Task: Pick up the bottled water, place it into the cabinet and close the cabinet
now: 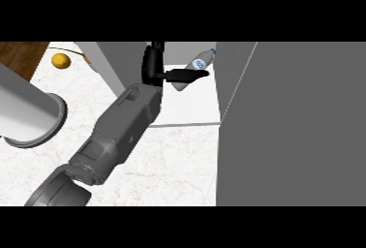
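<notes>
The clear water bottle [201, 61] with a blue label leans tilted inside the open cabinet, above its white floor [193, 106]. My left hand [153, 63] comes in from the lower left on a long grey forearm [121, 131]. Its thumb sticks out across the bottle's lower half and hides part of it. The cabinet's grey left wall [118, 63] stands just left of the hand. A large grey panel [300, 121], apparently the cabinet door, fills the right side. My right hand does not show.
A yellow round fruit [61, 60] lies on the white marble counter [168, 164] at the upper left. A big grey cylinder with a flared base [32, 116] stands at the left edge. Brown wood [20, 54] shows in the top left corner.
</notes>
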You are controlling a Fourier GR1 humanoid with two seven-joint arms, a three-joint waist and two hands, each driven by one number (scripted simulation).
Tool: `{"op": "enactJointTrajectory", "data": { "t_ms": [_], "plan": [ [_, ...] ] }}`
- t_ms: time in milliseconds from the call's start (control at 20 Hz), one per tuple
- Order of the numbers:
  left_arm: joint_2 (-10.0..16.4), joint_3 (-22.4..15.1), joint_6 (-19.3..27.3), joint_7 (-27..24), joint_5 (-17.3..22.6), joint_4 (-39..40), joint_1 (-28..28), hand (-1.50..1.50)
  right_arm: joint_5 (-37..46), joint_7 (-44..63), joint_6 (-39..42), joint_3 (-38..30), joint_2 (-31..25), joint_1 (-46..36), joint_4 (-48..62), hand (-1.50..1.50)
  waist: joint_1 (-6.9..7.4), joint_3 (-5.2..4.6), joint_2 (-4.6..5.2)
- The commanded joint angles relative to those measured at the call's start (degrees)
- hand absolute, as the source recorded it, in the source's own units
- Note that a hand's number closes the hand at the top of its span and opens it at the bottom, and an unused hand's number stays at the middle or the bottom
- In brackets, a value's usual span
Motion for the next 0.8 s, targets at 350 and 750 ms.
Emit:
{"op": "enactJointTrajectory", "data": {
  "t_ms": [350,750],
  "plan": [
    [-0.5,-7.9,-2.9,2.8,3.8,-17.2,12.7,-1.50,0.1,6.9,-4.2,3.0,1.6,-0.4,-8.0,-1.50,2.32,-0.01,-1.00],
    [-0.5,-15.3,-7.6,4.2,6.3,-35.8,26.7,-1.50,1.4,2.8,-2.5,2.7,0.9,3.1,-6.4,-1.50,2.91,0.02,-1.29]
  ]
}}
